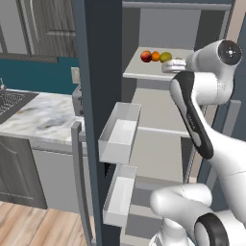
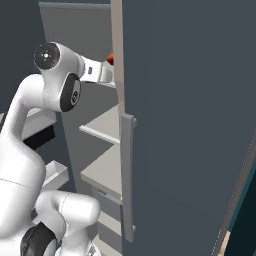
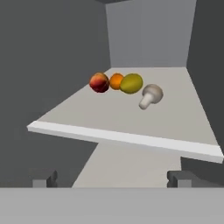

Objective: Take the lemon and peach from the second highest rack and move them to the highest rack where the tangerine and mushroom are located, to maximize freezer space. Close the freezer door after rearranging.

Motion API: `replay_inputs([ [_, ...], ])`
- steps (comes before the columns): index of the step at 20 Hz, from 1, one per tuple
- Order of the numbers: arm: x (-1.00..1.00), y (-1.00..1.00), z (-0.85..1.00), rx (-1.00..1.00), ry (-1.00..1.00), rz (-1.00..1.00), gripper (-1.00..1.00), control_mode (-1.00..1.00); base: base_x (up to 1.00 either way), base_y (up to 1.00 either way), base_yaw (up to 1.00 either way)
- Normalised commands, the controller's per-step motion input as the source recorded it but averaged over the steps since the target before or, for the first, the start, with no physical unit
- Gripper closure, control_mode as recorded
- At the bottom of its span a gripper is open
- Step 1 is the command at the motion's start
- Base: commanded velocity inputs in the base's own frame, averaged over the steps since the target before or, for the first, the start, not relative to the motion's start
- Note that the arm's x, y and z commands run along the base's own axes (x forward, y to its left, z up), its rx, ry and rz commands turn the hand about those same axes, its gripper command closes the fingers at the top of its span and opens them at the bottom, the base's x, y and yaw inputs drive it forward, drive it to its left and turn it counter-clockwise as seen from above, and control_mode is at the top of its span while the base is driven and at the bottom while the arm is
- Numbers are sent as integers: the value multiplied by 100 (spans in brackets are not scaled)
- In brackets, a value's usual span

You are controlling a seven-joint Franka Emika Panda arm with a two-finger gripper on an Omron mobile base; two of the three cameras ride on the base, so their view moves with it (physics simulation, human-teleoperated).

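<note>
Tool (image 3: 112, 181): wide open, holding nothing.
Fruits: peach (image 3: 99, 82), lemon (image 3: 131, 83) ahead on highest rack (image 3: 127, 140).
Freezer door (image 1: 98, 96): open, behind-left.

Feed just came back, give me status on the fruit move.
End effector open, empty, just outside the top rack. Peach, tangerine, lemon, mushroom all on it. Freezer door open.

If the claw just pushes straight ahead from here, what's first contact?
Probably the front lip of the highest rack, which crosses the hand view just ahead of the open claw. The mushroom and lemon lie farther back. Depth is uncertain.
</note>
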Motion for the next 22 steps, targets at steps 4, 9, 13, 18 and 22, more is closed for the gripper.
replay_inputs([
  [4, -61, 13, 0, 0, 0, 11, -100, -100, 0, 0, 0],
  [9, -57, 16, 4, 0, 0, 0, -100, -100, 0, 0, 0],
  [13, -52, 10, 6, 0, 3, 0, -100, -100, 0, 0, 0],
  [18, -43, 1, 0, 0, 2, 0, -100, -100, 0, 0, 0],
  [22, -37, 0, 0, 0, 1, 0, -100, -100, 0, 0, 0],
])
